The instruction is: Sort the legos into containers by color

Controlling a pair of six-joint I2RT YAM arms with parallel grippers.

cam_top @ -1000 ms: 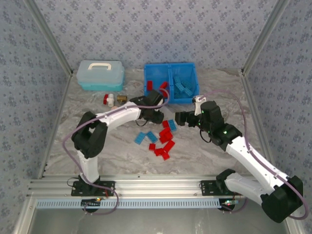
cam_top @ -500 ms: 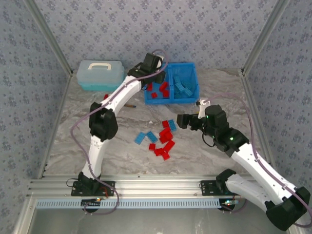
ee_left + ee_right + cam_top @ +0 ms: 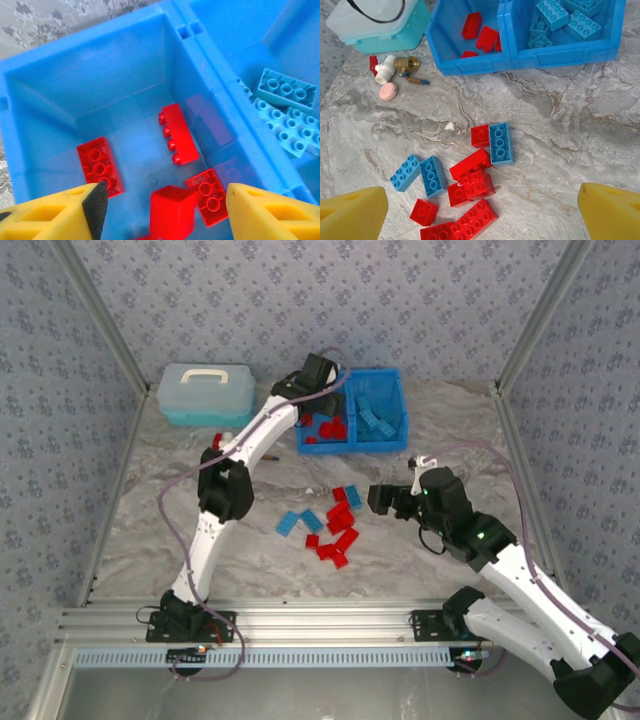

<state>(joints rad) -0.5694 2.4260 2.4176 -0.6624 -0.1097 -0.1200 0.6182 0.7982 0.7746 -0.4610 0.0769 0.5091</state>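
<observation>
The blue bin [image 3: 350, 447] stands at the back of the table. My left gripper [image 3: 322, 408] hangs over its left compartment [image 3: 120, 75], jaws open and wide apart. A loose red lego [image 3: 172, 212] sits between and below the yellow fingers [image 3: 260, 212], touching neither. Four more red legos [image 3: 180, 132] lie on that compartment's floor. Light blue legos [image 3: 287, 110] fill the right compartment. My right gripper [image 3: 376, 500] is open above the mixed pile of red and blue legos [image 3: 470, 182] on the table, with nothing between its fingers [image 3: 355, 212].
A pale-blue lidded case [image 3: 205, 392] stands left of the bin. A small red-and-white valve [image 3: 385, 67] and a pink disc [image 3: 388, 91] lie in front of the case. Bare marble table [image 3: 570, 130] lies right of the pile.
My left arm swung from the pile up to the bin's left compartment and opened its jaws, letting a red lego go. The right gripper drifted slightly nearer, still open.
</observation>
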